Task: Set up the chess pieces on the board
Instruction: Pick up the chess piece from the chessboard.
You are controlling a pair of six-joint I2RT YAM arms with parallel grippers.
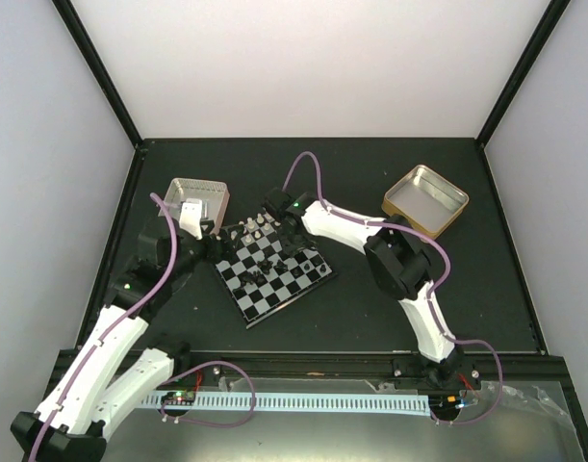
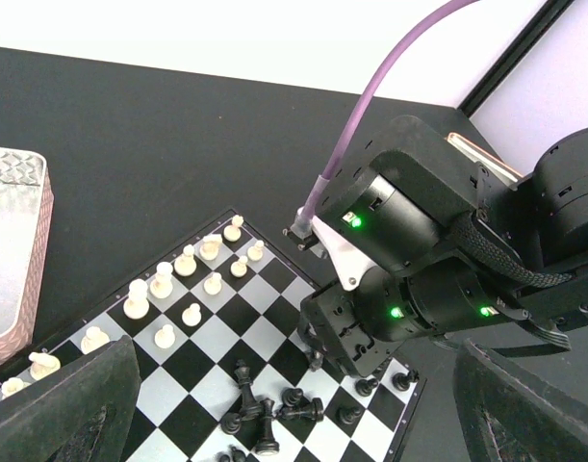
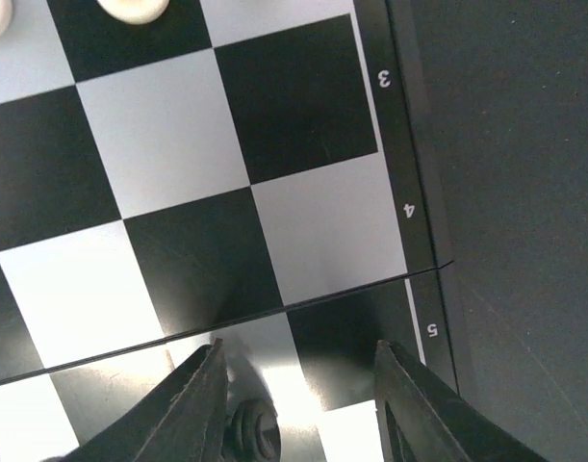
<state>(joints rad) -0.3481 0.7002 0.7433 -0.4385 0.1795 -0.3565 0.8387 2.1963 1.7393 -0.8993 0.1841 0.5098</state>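
Observation:
The board (image 1: 274, 289) lies at the table's middle, turned at an angle. White chess pieces (image 2: 164, 281) stand in loose rows at its far end (image 1: 255, 229). Black chess pieces (image 2: 265, 409) crowd the near part, and several lie toppled. My right gripper (image 1: 295, 245) hangs low over the board's right edge (image 3: 409, 207), beside the marks 4 and 5. It is open, and a small black piece (image 3: 250, 431) stands just inside its left finger (image 3: 192, 404). My left gripper (image 2: 294, 423) is wide open above the board's left side (image 1: 215, 252), holding nothing.
A pink tin (image 1: 197, 197) sits just behind the left gripper, also seen at the left edge (image 2: 10, 250). A gold tin (image 1: 425, 197) rests at the back right. The right arm's body (image 2: 419, 269) reaches over the board's far right part.

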